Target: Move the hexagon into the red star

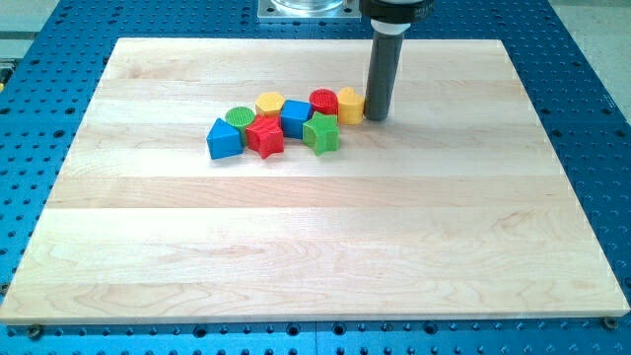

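My tip (379, 117) (a bare rod end, with no fingers to open or close) rests on the wooden board (296, 247), touching the right side of a yellow block (350, 105). Just left of that sits a red cylinder (323, 101), then a blue cube (296, 118) and the yellow hexagon (270, 103), farther back. A green star (321, 133) lies nearer. The red star (265, 136) sits below the hexagon, with a green cylinder (239, 116) between them to the left and a blue block (224, 139) leftmost.
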### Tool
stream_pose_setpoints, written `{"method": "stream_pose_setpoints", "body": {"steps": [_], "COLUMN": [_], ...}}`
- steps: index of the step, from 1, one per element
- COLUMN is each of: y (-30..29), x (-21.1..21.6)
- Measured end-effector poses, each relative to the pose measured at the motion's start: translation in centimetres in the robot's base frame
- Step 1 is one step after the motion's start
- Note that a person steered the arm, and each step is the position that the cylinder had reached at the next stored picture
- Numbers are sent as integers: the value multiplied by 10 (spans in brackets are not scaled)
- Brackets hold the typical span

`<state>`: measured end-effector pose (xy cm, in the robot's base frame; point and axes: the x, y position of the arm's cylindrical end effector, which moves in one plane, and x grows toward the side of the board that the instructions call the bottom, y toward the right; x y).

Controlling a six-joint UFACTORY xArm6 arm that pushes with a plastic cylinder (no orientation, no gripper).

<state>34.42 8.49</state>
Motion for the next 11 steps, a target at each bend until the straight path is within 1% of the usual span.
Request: {"method": "stream_pose_setpoints", "body": {"steps": [1, 2, 3, 4, 5, 6, 7, 8, 11], "y": [-1, -16, -64, -97, -104, -122, -127, -125, -40], "x": [-24, -25, -25, -25, -25, -26, 0, 3, -1]}}
